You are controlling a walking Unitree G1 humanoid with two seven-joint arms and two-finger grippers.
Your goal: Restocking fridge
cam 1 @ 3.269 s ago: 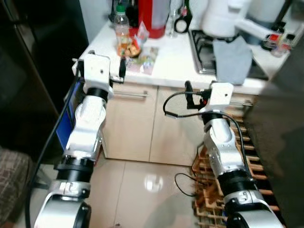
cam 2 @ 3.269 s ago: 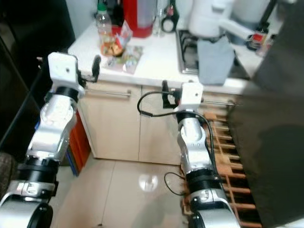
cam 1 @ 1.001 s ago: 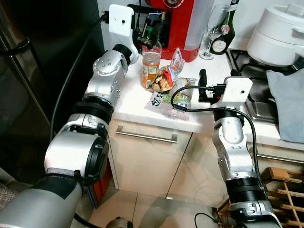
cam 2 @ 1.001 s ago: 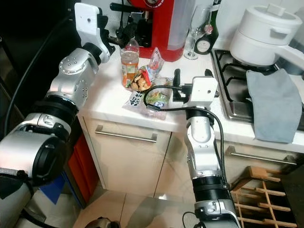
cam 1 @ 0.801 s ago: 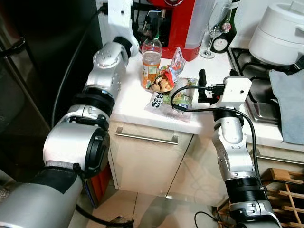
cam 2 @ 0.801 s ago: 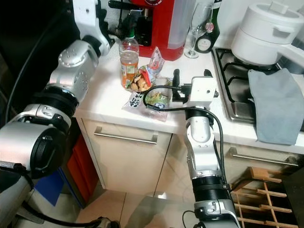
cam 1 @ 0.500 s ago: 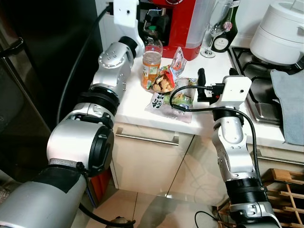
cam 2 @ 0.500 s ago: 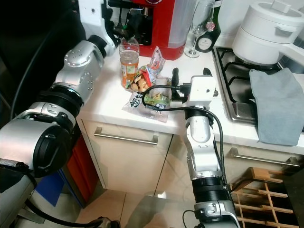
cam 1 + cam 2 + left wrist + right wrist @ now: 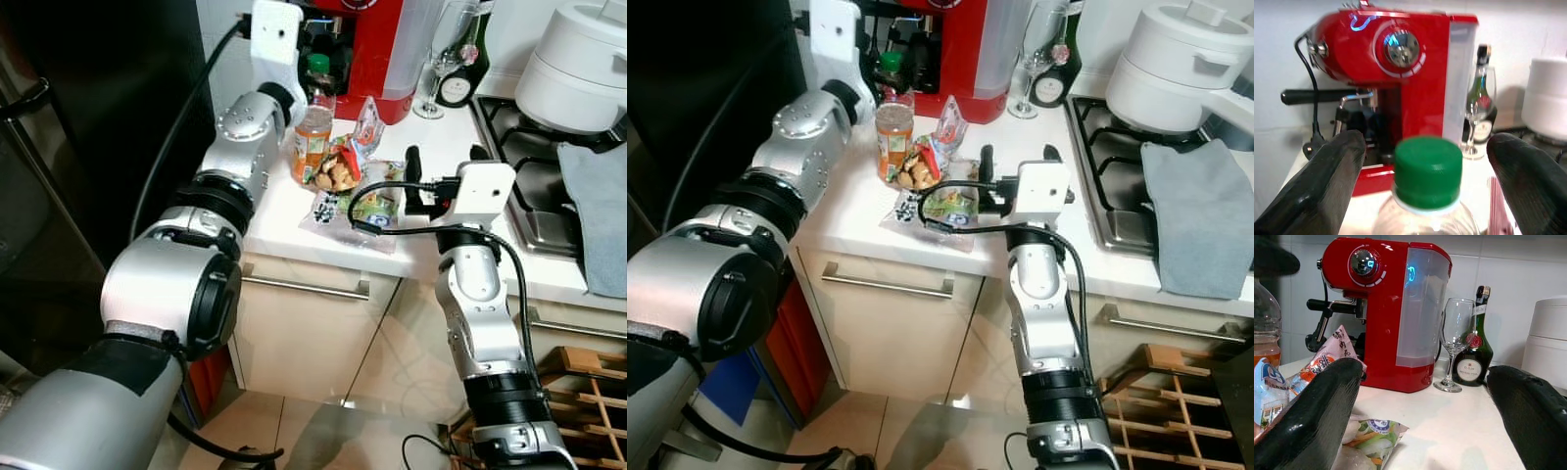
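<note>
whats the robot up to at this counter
It is reaching for a drink bottle on the white counter. The left gripper is open, a finger on each side of the bottle's green cap, not yet closed on it. The right gripper hovers open over bare counter, to the right of the snack packets. Behind stands a red coffee machine.

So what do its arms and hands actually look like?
Both arms are glossy silver shells with black ring joints. Each wrist ends in a white boxy block, with loose black cables looping by. The left gripper and right gripper each have two long, rounded glossy black fingers.
</note>
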